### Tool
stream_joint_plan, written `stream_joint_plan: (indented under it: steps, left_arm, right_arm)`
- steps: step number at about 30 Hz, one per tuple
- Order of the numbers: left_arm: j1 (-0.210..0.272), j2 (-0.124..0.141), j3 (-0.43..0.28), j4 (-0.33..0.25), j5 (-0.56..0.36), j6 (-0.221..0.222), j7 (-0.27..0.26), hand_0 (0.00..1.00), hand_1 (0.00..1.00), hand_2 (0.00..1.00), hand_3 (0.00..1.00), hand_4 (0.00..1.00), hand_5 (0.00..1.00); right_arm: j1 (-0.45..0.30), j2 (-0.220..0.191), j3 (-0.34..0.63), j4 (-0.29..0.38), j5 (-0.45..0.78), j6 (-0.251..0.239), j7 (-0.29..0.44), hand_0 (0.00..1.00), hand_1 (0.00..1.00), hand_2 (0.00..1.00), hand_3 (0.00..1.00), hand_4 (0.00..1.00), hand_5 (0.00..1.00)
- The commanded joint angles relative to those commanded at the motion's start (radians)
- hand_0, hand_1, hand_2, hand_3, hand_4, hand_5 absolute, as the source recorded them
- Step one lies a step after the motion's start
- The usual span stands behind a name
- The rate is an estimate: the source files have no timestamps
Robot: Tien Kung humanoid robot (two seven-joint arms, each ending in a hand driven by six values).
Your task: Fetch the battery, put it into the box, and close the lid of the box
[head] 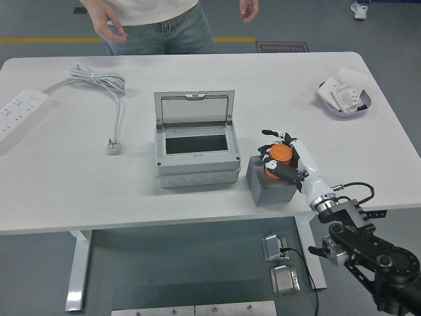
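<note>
An orange cylindrical battery (279, 157) sits over a grey block (270, 187) near the table's front right. My right hand (279, 156) is curled around the battery from the right, its white and black fingers closed on it. To the left stands the grey box (196, 161) with its clear lid (194, 107) raised upright and its dark opening showing. My left hand is out of view.
A person stands at the far edge, hands (112, 29) hanging free. A white power strip (20, 112) and coiled cable (99, 80) with plug (114, 147) lie far left. A purple dish (345, 97) of small parts sits far right.
</note>
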Motion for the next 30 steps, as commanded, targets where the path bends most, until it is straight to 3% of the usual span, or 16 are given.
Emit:
stream_joint_plan:
  steps: [7, 8, 13, 14, 19, 20, 30]
  left_arm:
    - [-0.003, 0.005, 0.006, 0.0, -0.005, 0.0, -0.005, 0.637, 0.707, 0.62, 0.609, 0.636, 0.148]
    - [-0.003, 0.005, 0.006, 0.0, -0.004, -0.001, -0.005, 0.638, 0.706, 0.622, 0.61, 0.638, 0.145]
    - [-0.002, 0.008, 0.006, 0.0, -0.006, -0.001, -0.005, 0.638, 0.706, 0.622, 0.61, 0.638, 0.145]
    - [-0.002, 0.008, 0.005, 0.0, -0.006, -0.001, -0.005, 0.638, 0.706, 0.622, 0.611, 0.639, 0.144]
    - [-0.001, 0.009, 0.003, 0.0, -0.005, -0.001, -0.005, 0.638, 0.706, 0.622, 0.611, 0.639, 0.144]
    - [0.0, 0.01, 0.002, 0.0, -0.005, -0.001, -0.005, 0.638, 0.706, 0.623, 0.611, 0.646, 0.138]
    - [0.002, 0.011, 0.006, 0.0, -0.012, 0.001, -0.004, 0.639, 0.706, 0.624, 0.61, 0.649, 0.142]
  right_arm:
    - [0.004, 0.0, -0.01, -0.005, 0.012, 0.013, -0.015, 0.305, 0.378, 0.432, 0.628, 0.313, 0.002]
    - [0.005, 0.0, -0.01, -0.005, 0.013, 0.016, -0.017, 0.238, 0.33, 0.373, 0.531, 0.331, 0.002]
    - [0.005, 0.0, -0.01, -0.007, 0.027, 0.027, -0.02, 0.238, 0.33, 0.373, 0.531, 0.331, 0.002]
    - [0.005, 0.0, -0.009, -0.007, 0.028, 0.028, -0.02, 0.191, 0.282, 0.342, 0.412, 0.132, 0.002]
    - [0.004, 0.0, -0.001, -0.008, 0.037, 0.038, -0.021, 0.191, 0.282, 0.342, 0.412, 0.132, 0.002]
    - [0.003, 0.0, 0.0, -0.008, 0.037, 0.039, -0.022, 0.183, 0.251, 0.311, 0.286, 0.002, 0.002]
    - [0.016, 0.001, 0.023, 0.007, -0.008, 0.033, -0.051, 0.159, 0.228, 0.288, 0.264, 0.002, 0.002]
